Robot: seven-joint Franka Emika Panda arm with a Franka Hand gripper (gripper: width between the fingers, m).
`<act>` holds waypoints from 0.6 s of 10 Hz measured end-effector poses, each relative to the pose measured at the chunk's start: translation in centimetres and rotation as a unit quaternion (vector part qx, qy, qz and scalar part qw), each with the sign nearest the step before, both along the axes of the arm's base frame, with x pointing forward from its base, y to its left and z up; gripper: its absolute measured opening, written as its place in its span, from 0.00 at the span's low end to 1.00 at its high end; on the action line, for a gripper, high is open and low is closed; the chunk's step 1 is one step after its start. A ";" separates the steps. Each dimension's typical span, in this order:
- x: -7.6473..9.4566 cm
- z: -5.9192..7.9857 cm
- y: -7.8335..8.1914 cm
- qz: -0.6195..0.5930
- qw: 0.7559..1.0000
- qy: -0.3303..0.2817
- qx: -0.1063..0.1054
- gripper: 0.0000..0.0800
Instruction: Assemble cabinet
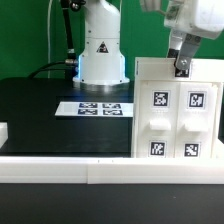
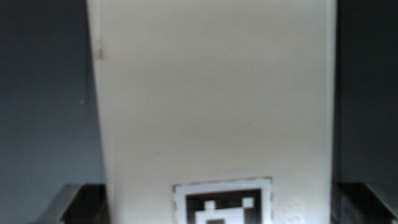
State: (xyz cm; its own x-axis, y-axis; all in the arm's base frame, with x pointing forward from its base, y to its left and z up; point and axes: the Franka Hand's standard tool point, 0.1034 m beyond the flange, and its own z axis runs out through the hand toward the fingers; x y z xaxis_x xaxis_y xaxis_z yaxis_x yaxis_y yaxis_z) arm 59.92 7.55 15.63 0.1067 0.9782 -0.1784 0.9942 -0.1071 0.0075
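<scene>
The cabinet (image 1: 177,112) is a large white box standing at the exterior view's right, with several black-and-white tags on its recessed front. My gripper (image 1: 182,66) comes down from above onto its top edge. In the wrist view a white wall of the cabinet (image 2: 214,90) with one tag (image 2: 222,203) fills the whole gap between the dark fingers (image 2: 75,205). My gripper (image 2: 217,207) is shut on that wall.
The marker board (image 1: 100,107) lies on the black table in front of the arm's white base (image 1: 101,52). A small white piece (image 1: 3,131) shows at the exterior view's left edge. A white rim (image 1: 70,170) runs along the table's front.
</scene>
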 end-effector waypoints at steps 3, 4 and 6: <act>-0.5 0.0 -0.1 -0.081 0.997 -0.005 -0.005 0.70; -0.6 -0.1 -0.1 -0.101 0.995 -0.006 -0.006 0.70; -0.8 -0.2 -0.2 -0.183 0.983 -0.010 0.006 0.70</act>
